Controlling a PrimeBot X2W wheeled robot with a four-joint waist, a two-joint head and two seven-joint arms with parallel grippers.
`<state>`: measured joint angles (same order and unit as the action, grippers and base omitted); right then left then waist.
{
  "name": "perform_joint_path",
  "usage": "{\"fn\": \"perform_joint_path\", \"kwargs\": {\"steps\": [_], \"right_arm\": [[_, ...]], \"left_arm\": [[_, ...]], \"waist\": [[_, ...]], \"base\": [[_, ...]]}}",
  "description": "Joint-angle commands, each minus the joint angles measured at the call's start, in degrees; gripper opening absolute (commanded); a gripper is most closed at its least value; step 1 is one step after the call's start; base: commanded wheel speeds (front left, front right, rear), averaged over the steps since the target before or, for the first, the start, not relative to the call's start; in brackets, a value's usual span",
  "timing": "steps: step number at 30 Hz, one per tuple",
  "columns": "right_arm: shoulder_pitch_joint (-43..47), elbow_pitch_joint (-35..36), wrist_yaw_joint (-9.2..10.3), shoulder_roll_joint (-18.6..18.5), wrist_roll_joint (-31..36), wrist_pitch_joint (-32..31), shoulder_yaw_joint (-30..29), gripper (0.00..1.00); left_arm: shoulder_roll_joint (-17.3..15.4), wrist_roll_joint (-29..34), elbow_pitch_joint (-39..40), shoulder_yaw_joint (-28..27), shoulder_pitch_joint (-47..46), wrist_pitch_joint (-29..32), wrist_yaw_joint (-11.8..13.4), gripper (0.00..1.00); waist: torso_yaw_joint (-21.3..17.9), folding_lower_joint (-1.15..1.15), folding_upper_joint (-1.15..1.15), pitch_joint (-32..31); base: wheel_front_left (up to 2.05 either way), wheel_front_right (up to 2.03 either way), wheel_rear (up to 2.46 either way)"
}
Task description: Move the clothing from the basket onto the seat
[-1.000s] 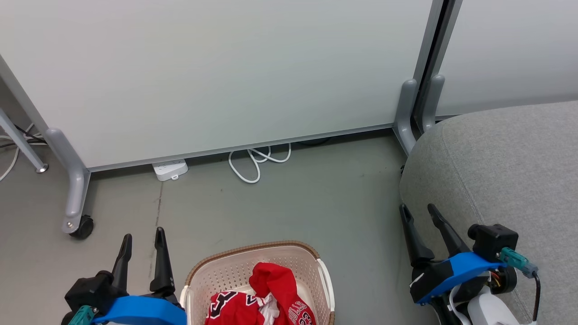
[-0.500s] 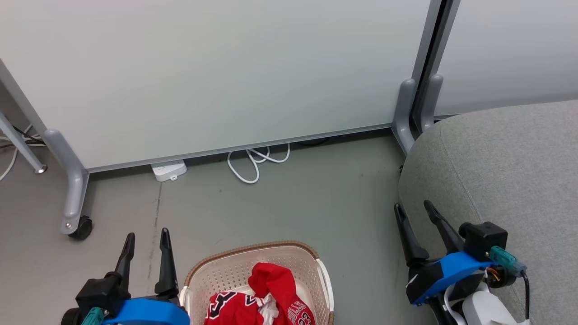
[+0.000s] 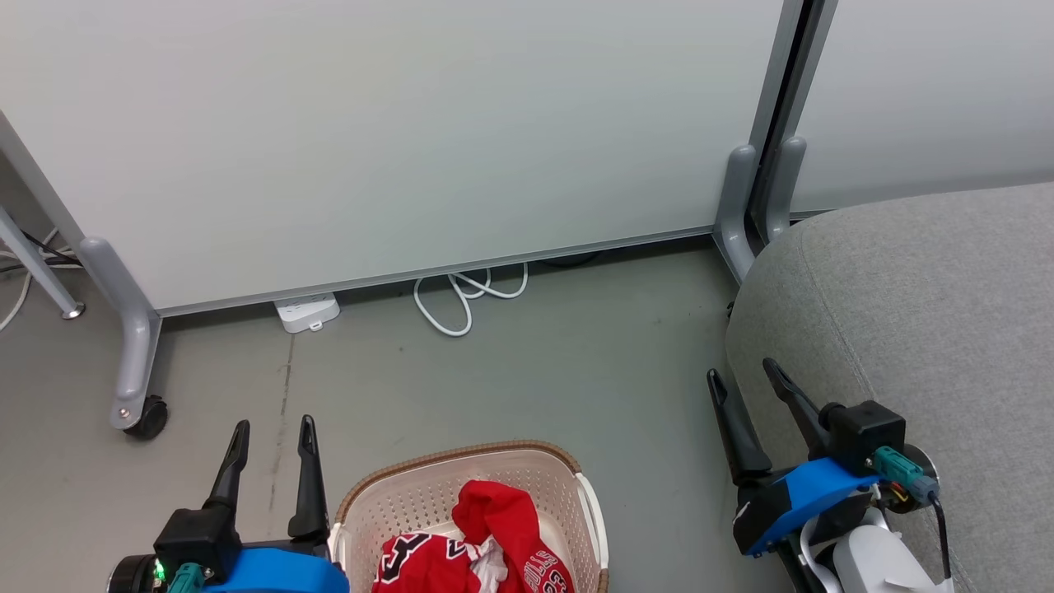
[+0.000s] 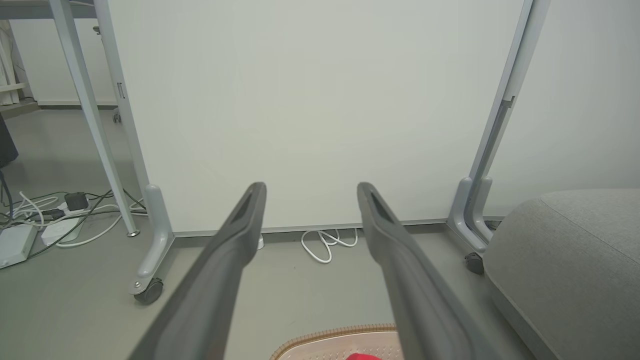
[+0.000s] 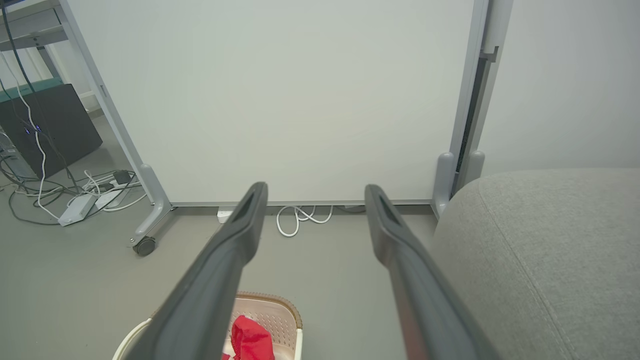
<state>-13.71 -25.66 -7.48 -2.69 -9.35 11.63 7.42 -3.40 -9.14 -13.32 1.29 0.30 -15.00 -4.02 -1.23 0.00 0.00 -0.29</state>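
While both jaws gape empty, clothing within basket rim, floor strip beside seat edge.

The laundry basket is perforated cream plastic with a woven-look brown rim. The red jerseys inside are smooth cloth. The sofa cushion is coarse, matt grey fabric, and the floor is smooth and dull.

Left claw and right claw black, blue wrist shells, teal connectors, white forearm
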Motion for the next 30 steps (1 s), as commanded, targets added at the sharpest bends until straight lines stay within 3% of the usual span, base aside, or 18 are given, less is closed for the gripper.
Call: {"fn": "perform_joint_path", "kwargs": {"steps": [1, 16, 25, 30], "right_arm": [[-0.49, -0.17, -0.03, -0.36, 0.15, 0.16, 0.09, 1.00], [-1.41, 0.56, -0.03, -0.34, -0.20, 0.06, 0.82, 1.00], [-4.82, 3.74, -0.03, -0.32, 0.65, -0.23, 0.90, 1.00], [-7.63, 6.15, -0.03, -0.30, 0.82, -0.24, 1.12, 1.00]], "left_arm": [[-0.02, 0.09, 0.01, 0.03, 0.46, -0.28, 0.05, 1.00], [0.15, -0.28, -1.71, 0.40, 0.33, -0.23, -0.56, 1.00], [-0.71, -1.29, -9.36, 3.12, -4.95, -0.20, -2.36, 1.00], [-1.04, -2.72, -16.10, 5.15, -11.35, 0.18, -3.12, 1.00]], "waist": [[0.00, 0.00, 0.00, 0.00], [-1.13, 0.00, 0.00, 1.68], [-4.46, 0.00, 0.00, 10.27], [-7.03, 0.00, 0.00, 18.48]], "base": [[0.00, 0.00, 0.00], [0.00, 0.00, 0.00], [0.00, 0.00, 0.00], [0.00, 0.00, 0.00]]}}
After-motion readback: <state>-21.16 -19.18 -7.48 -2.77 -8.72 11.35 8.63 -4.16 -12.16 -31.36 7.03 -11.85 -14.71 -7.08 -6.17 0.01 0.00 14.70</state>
